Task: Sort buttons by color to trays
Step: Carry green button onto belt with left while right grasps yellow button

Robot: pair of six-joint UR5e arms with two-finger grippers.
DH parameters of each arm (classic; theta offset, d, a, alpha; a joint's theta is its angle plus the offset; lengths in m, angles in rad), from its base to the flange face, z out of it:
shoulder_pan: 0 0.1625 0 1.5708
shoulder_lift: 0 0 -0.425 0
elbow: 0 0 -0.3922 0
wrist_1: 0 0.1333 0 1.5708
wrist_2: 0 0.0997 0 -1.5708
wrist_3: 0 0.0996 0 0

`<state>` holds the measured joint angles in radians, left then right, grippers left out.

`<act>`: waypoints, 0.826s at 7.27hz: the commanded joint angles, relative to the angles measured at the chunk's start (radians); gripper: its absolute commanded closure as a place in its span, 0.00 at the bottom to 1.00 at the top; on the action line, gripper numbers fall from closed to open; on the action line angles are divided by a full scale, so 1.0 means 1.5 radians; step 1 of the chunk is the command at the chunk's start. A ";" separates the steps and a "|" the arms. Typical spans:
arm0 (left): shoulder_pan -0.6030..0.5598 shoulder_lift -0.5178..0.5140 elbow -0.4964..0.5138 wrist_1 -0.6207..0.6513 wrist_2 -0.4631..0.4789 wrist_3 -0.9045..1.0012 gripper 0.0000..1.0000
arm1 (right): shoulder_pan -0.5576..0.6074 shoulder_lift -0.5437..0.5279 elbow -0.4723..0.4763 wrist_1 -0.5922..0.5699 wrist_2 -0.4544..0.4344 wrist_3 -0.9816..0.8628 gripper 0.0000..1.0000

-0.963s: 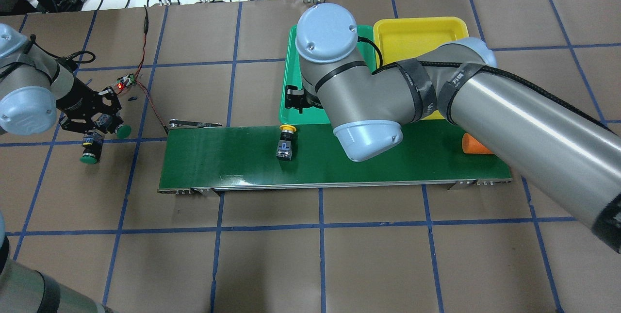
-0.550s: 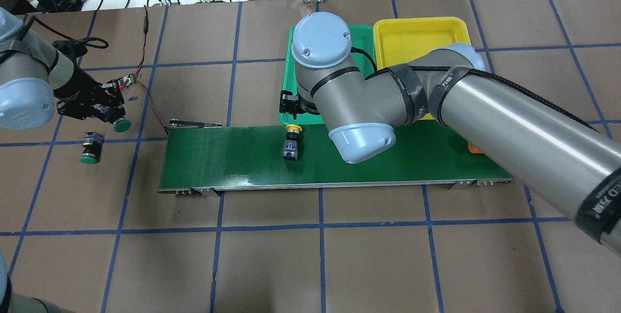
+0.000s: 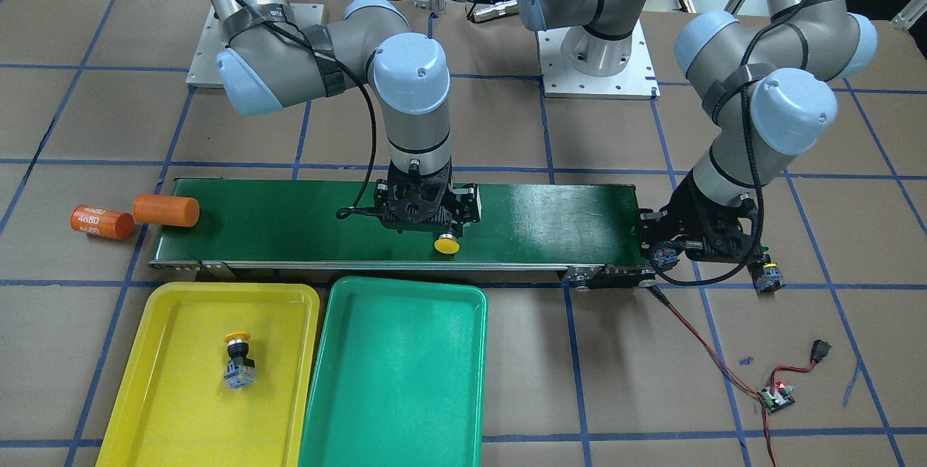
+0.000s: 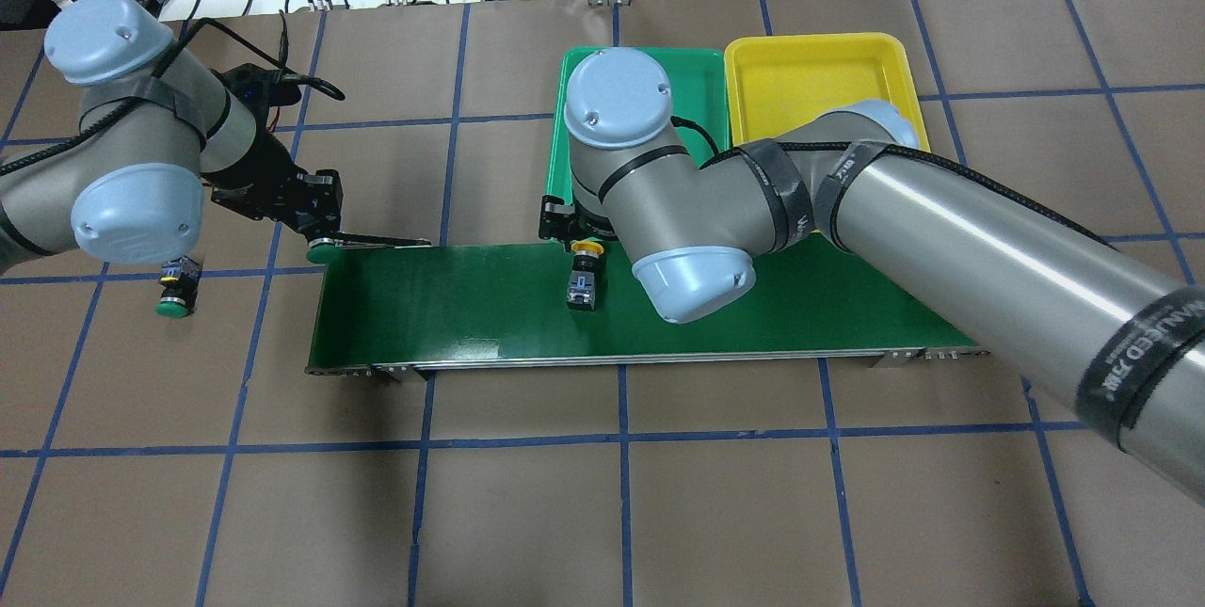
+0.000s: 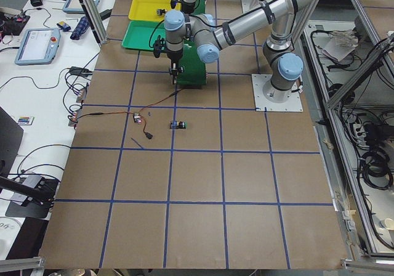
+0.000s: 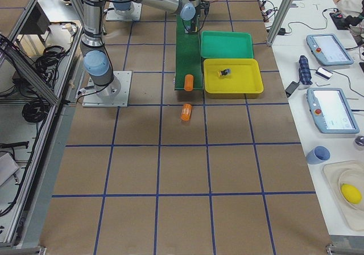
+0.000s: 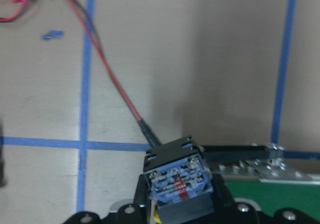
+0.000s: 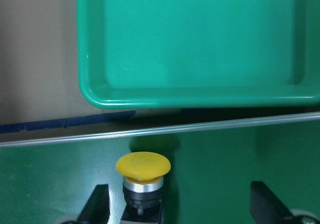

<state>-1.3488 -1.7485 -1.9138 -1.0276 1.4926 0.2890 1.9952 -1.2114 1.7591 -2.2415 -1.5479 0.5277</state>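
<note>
A yellow-capped button (image 4: 584,279) lies on the dark-green conveyor belt (image 4: 452,306), its cap toward the green tray (image 3: 398,373). My right gripper (image 8: 177,211) hangs open over it, one finger (image 8: 97,206) on each side of its body. My left gripper (image 4: 317,235) is shut on a green-capped button (image 7: 177,184) at the belt's left end, its cap (image 4: 320,252) pointing down. A second green button (image 4: 174,292) lies on the table left of the belt. Another yellow button (image 3: 237,362) rests in the yellow tray (image 3: 181,416). Nothing lies in the green tray.
An orange cylinder (image 3: 165,211) lies on the belt's far end and another one, marked 4680 (image 3: 101,221), sits on the table beside it. A small circuit board (image 3: 776,396) with red wires (image 3: 695,340) lies near the left arm.
My left gripper carried the green button right, from beside the loose green one to the belt's end. The yellow button moved right along the belt and my right gripper shifted over it.
</note>
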 commanded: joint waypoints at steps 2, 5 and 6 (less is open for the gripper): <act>-0.005 0.014 -0.066 0.005 -0.026 0.095 1.00 | 0.000 0.007 0.016 -0.026 0.031 0.000 0.08; -0.002 0.016 -0.073 0.005 -0.031 0.131 1.00 | 0.000 0.013 0.018 -0.026 0.028 -0.009 0.42; -0.003 0.016 -0.072 0.004 -0.025 0.130 0.33 | 0.000 0.013 0.018 -0.025 0.018 -0.011 0.59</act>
<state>-1.3517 -1.7252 -2.0212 -1.0201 1.4507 0.4819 1.9957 -1.1949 1.7851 -2.2803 -1.5090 0.5172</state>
